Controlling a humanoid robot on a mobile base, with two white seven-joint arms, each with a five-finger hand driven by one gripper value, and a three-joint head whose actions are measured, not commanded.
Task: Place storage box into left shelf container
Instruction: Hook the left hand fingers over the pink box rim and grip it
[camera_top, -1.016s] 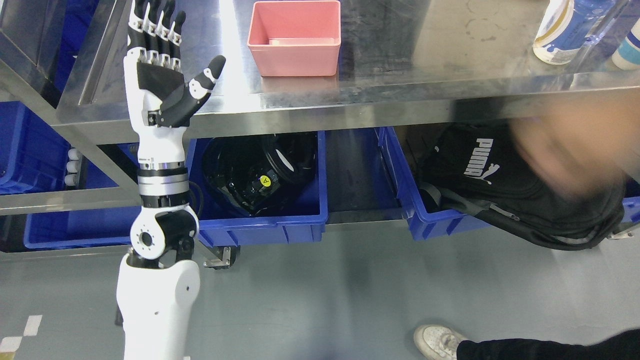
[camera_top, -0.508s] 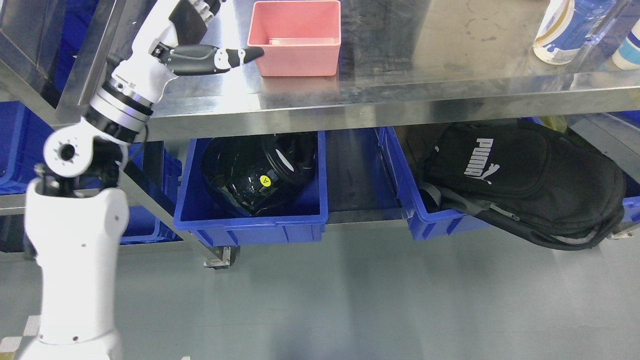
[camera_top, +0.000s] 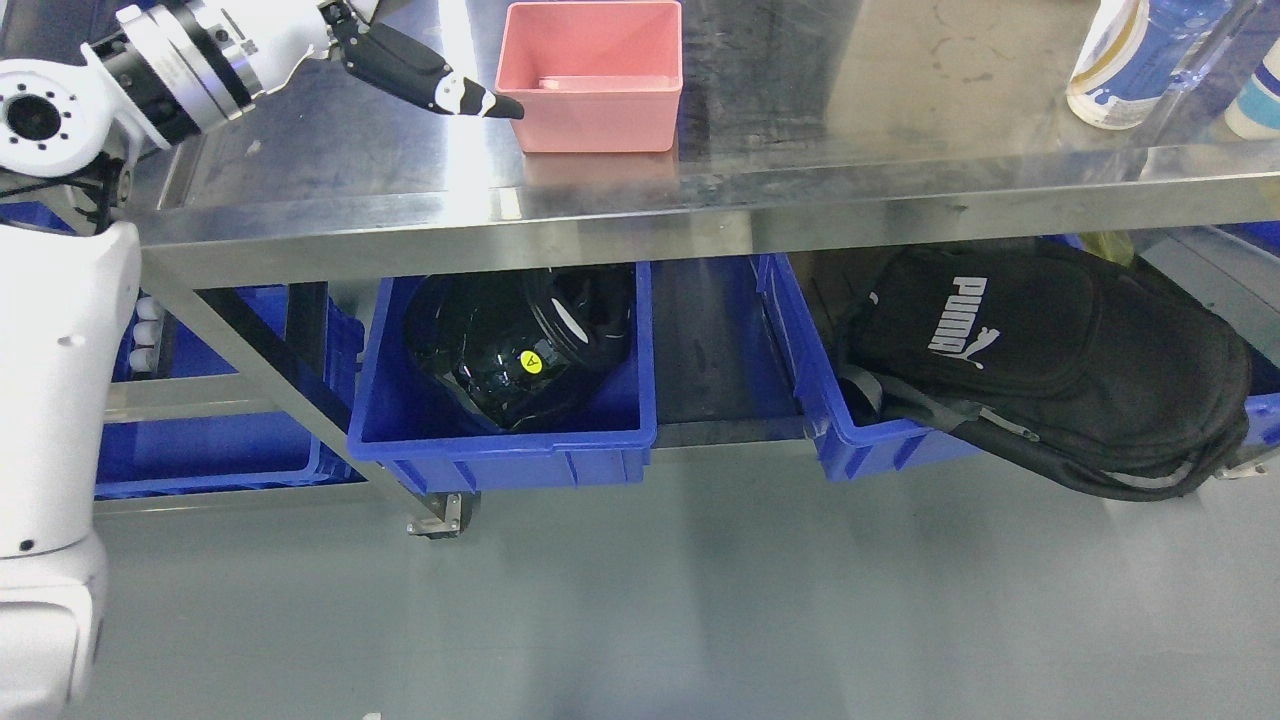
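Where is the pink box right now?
In the head view, the pink box sits on the steel table, upper middle, beside the left hand's thumb.

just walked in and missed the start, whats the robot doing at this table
The robot's left hand is reaching across the steel table toward the pink storage box; its thumb tip sits at the box's left wall, with no grasp visible yet. The blue container on the shelf below already holds a black helmet.
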